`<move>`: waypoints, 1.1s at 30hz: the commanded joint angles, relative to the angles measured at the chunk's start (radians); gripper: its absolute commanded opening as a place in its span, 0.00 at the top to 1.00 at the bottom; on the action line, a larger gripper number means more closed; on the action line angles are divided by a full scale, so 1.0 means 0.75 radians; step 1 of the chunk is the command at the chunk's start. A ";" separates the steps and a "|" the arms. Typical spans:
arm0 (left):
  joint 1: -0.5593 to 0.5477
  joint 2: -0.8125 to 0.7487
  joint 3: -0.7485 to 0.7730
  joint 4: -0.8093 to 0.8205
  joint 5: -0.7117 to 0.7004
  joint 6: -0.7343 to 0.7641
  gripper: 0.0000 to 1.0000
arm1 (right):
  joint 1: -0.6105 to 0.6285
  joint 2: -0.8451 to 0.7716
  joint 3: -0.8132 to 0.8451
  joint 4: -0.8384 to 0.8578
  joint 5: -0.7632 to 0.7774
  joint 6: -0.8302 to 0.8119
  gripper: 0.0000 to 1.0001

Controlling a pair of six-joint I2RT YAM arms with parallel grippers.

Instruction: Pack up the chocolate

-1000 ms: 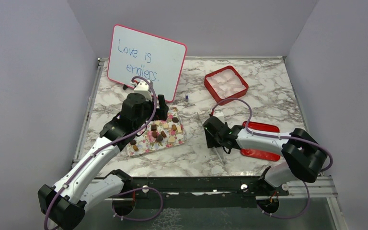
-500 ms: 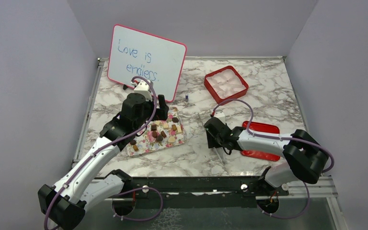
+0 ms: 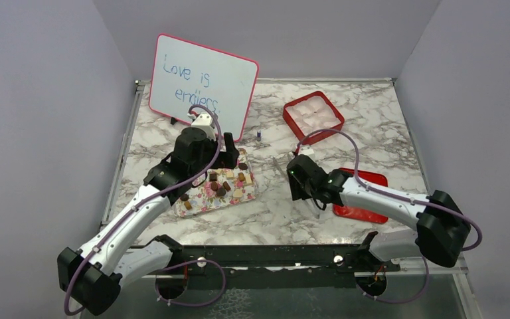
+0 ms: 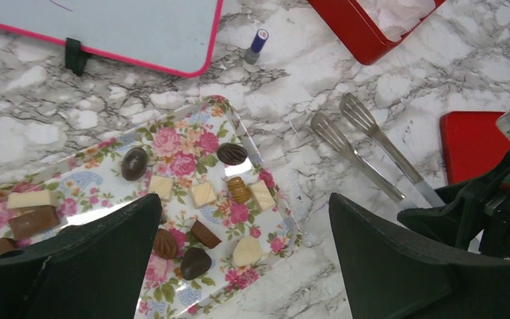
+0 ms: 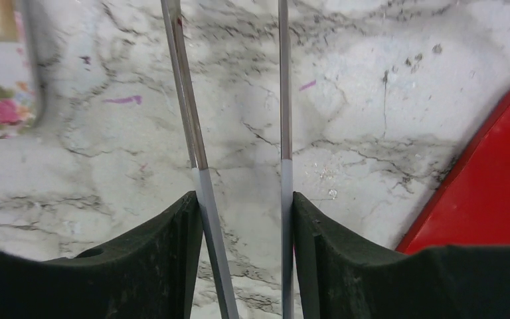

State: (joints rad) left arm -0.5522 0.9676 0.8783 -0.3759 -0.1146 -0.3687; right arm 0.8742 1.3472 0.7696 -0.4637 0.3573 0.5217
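Several small chocolates (image 4: 202, 193), dark brown, reddish-brown and pale tan, lie on a pink floral tray (image 4: 192, 143), which also shows in the top view (image 3: 202, 199). My left gripper (image 4: 242, 206) is open and empty above the tray's right end; it also shows in the top view (image 3: 224, 154). My right gripper (image 5: 242, 199) holds a pair of metal tongs (image 5: 189, 100), one tong arm against each finger. The tong heads (image 4: 345, 119) point to the back left, just right of the tray. The red box with white lining (image 3: 313, 117) stands at the back right.
A red lid (image 3: 365, 196) lies flat just right of my right gripper (image 3: 302, 178). A pink-framed whiteboard (image 3: 202, 83) stands behind the tray. A small blue-capped bottle (image 4: 255, 45) stands between the board and the box. Grey walls close in the marble table (image 3: 372, 133).
My right gripper has risen a little with the tongs. My left gripper has moved slightly right above the tray.
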 commanded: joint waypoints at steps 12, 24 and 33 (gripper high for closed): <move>-0.004 0.103 0.054 0.051 0.174 -0.088 0.03 | 0.006 -0.131 0.258 -0.131 -0.145 -0.266 0.48; -0.004 -0.325 -0.066 0.053 -0.226 0.140 0.02 | 0.038 -0.056 0.422 -0.181 -0.269 -0.239 0.51; -0.004 -0.520 -0.173 0.066 -0.409 0.177 0.02 | 0.164 0.120 0.575 -0.261 -0.190 -0.138 0.53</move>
State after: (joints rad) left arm -0.5522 0.6262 0.7807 -0.3389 -0.3016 -0.2676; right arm 0.9581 1.3964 1.1378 -0.6163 0.1898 0.3717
